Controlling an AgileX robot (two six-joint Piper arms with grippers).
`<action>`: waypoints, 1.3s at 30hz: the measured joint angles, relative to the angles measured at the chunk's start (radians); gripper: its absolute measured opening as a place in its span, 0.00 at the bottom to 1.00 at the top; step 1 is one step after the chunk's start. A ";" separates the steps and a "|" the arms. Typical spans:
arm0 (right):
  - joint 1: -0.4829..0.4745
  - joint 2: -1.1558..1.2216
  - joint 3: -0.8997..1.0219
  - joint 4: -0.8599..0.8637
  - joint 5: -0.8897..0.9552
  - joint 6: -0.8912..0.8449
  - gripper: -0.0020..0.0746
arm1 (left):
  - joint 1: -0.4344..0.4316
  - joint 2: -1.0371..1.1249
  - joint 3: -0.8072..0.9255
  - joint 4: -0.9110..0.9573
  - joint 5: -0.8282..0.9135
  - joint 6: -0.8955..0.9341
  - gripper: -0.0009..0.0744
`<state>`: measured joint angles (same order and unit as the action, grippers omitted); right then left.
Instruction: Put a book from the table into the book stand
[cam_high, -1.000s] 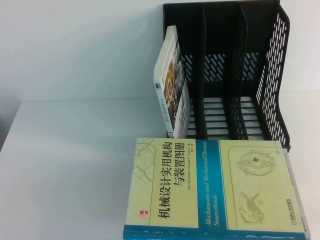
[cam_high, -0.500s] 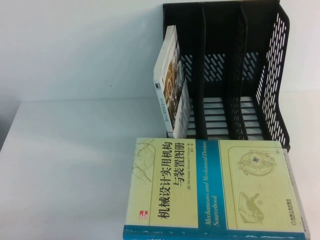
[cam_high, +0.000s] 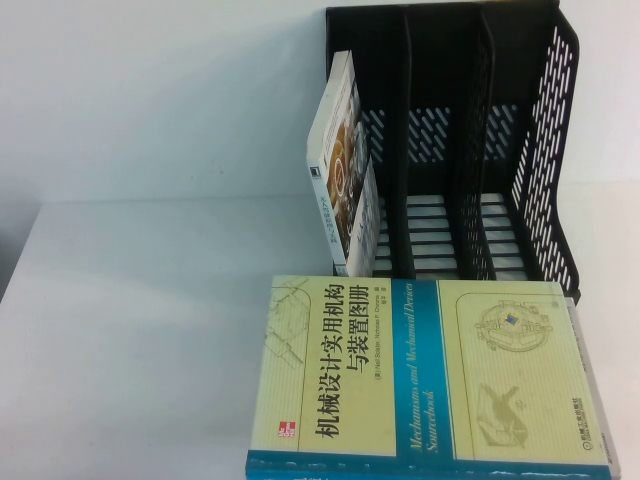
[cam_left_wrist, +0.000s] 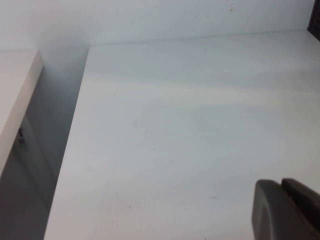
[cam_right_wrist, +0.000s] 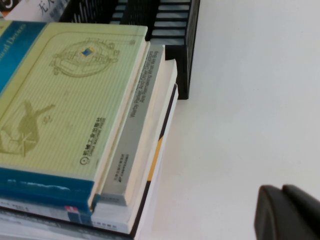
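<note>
The white paperback book (cam_high: 345, 170) stands on edge in the leftmost slot of the black book stand (cam_high: 545, 150), leaning a little, its front half sticking out of the slot. The stand sits at the back right of the white table (cam_high: 150, 330). Neither gripper shows in the high view. My left gripper (cam_left_wrist: 281, 184) is shut and empty, over bare table (cam_left_wrist: 175, 125) on the left side. My right gripper (cam_right_wrist: 282, 189) is shut and empty, over bare table (cam_right_wrist: 250, 100) to the right of the stand's front corner (cam_right_wrist: 185, 50).
A large pale yellow-green book with a blue band (cam_high: 430, 370) lies flat on a stack of other books (cam_right_wrist: 145, 150) in front of the stand. The table's left edge drops to a gap beside a second white surface (cam_left_wrist: 15, 90).
</note>
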<state>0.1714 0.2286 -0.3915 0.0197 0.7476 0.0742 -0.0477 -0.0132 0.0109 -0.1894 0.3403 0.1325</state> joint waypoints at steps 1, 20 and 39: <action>0.000 0.000 0.000 0.000 0.000 0.000 0.02 | -0.002 0.000 0.000 0.000 0.000 0.002 0.01; 0.000 0.000 0.000 0.000 0.000 0.000 0.02 | -0.002 0.000 0.000 0.000 0.000 0.019 0.01; -0.002 -0.214 0.321 -0.003 -0.451 0.026 0.02 | -0.002 0.000 0.000 0.000 0.000 0.019 0.01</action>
<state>0.1693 0.0151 -0.0706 0.0165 0.2968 0.1001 -0.0493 -0.0132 0.0109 -0.1894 0.3403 0.1511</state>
